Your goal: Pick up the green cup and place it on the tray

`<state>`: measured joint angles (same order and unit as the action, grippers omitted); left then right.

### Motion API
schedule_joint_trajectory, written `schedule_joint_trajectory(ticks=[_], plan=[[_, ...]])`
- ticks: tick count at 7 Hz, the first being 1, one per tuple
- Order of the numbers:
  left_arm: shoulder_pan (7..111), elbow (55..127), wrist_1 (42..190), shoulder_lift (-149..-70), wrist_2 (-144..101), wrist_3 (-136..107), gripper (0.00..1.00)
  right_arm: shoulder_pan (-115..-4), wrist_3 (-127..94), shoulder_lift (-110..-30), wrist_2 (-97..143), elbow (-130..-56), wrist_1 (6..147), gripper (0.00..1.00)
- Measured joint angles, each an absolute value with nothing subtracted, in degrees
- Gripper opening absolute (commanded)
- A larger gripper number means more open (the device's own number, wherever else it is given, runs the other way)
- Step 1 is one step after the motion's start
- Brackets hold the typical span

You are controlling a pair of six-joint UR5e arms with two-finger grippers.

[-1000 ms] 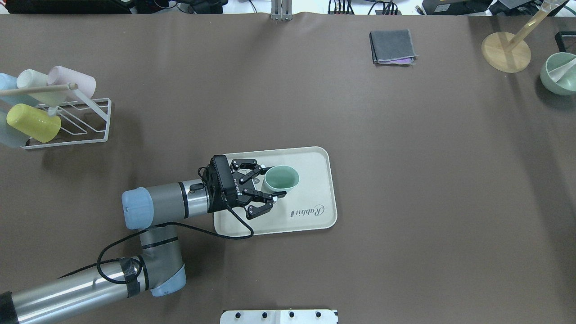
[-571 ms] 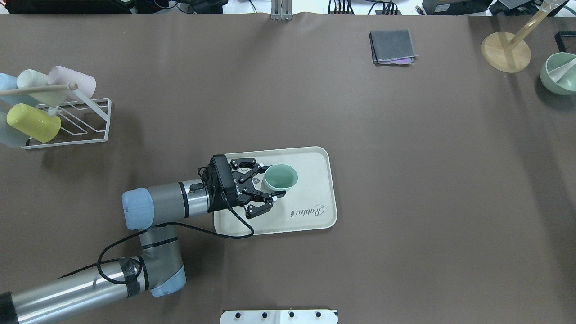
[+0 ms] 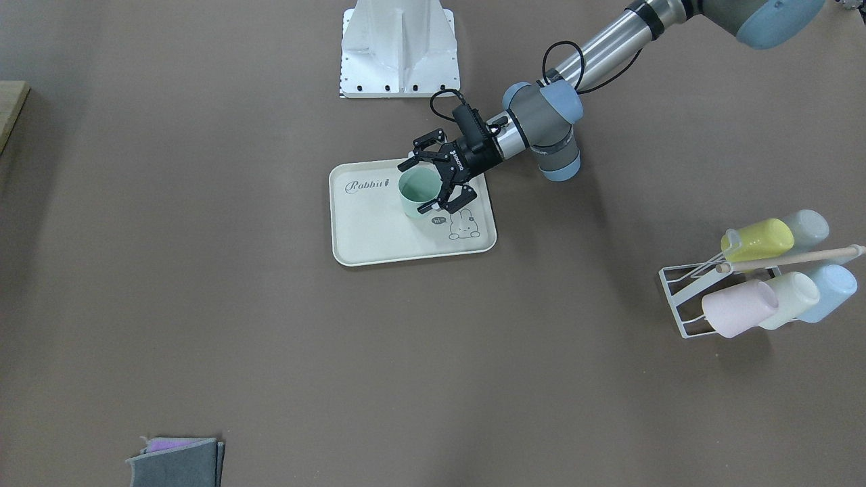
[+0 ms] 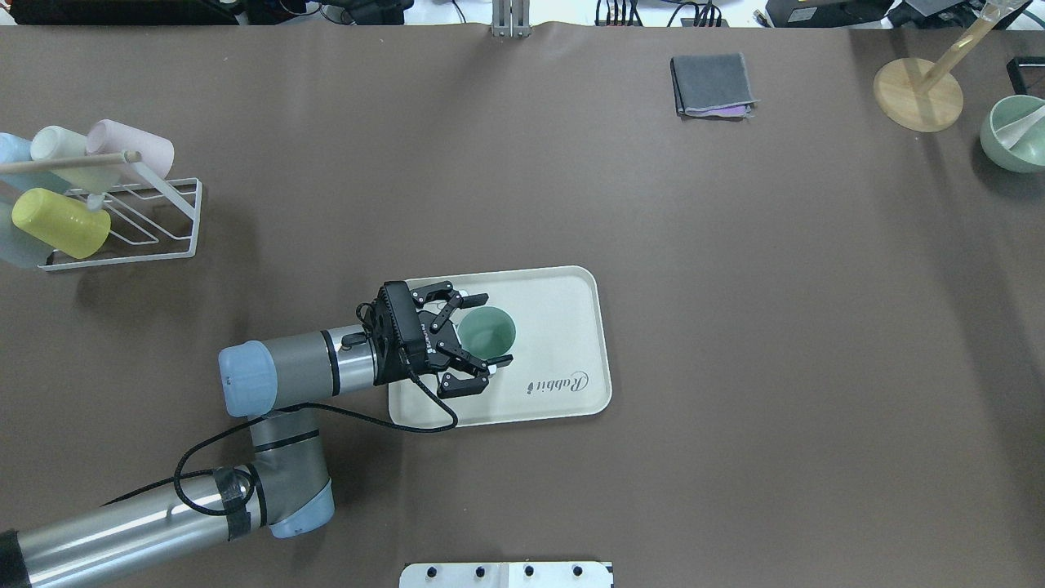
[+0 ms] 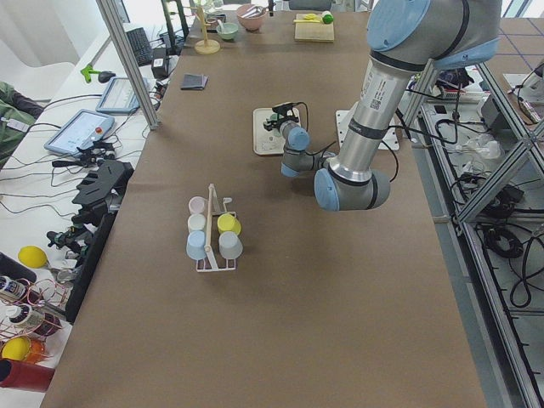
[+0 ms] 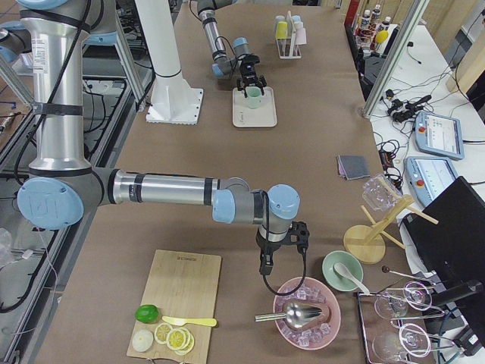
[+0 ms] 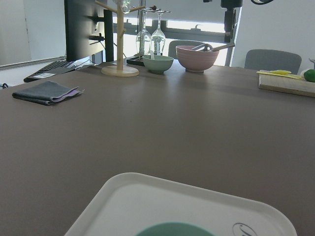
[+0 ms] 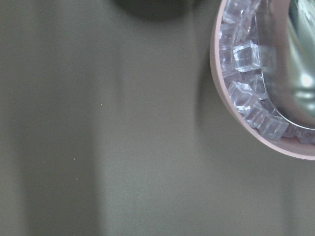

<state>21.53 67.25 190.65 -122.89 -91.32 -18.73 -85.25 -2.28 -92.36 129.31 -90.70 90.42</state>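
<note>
The green cup [image 4: 486,331] stands upright, mouth up, on the tray [image 4: 563,318], in the half of the tray toward the robot's left and away from the corner with the "Rabbit" script; in the front-facing view the bunny drawing [image 3: 464,226] on the tray lies just beside the cup's foot; the left wrist view catches only an arc of the cup's rim at its bottom edge. The left claw [image 4: 495,327] reaches in about level over the tray's left short rim; its fingers are spread wide, one on each side of the cup, and seem just clear of its wall, so it grips nothing. The tray lies flat on the brown counter [image 4: 735,343]. The right claw [image 6: 266,267] hangs pointing down far from the tray, toward the counter's end on the robot's right; it shows only in the side view, where its fingers are spread wide; its wrist view shows a pink bowl [image 8: 214,54] of ice cubes. Well to the left of the tray stands a white wire rack [image 4: 163,189] carrying pastel cups; well beyond the tray, to its right, lies a folded grey cloth [image 4: 712,82].
</note>
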Motion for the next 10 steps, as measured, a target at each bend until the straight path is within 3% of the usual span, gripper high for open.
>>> schedule_joint_trajectory(ticks=[2, 5, 10], plan=[[21.53, 68.29, 190.42, -122.94, -91.40, -18.74, 0.99, -85.25, -2.28, -92.35, 129.29, -90.68, 90.34, 1.00], [21.92, 76.69, 181.11, -122.93, -91.53, -18.19, 0.99, -85.18, -2.29, -92.07, 129.30, -90.68, 90.34, 1.00], [29.89, 93.74, 138.05, -123.32, -91.17, -1.72, 0.99, -85.01, -2.29, -91.59, 129.37, -90.62, 90.35, 1.00]])
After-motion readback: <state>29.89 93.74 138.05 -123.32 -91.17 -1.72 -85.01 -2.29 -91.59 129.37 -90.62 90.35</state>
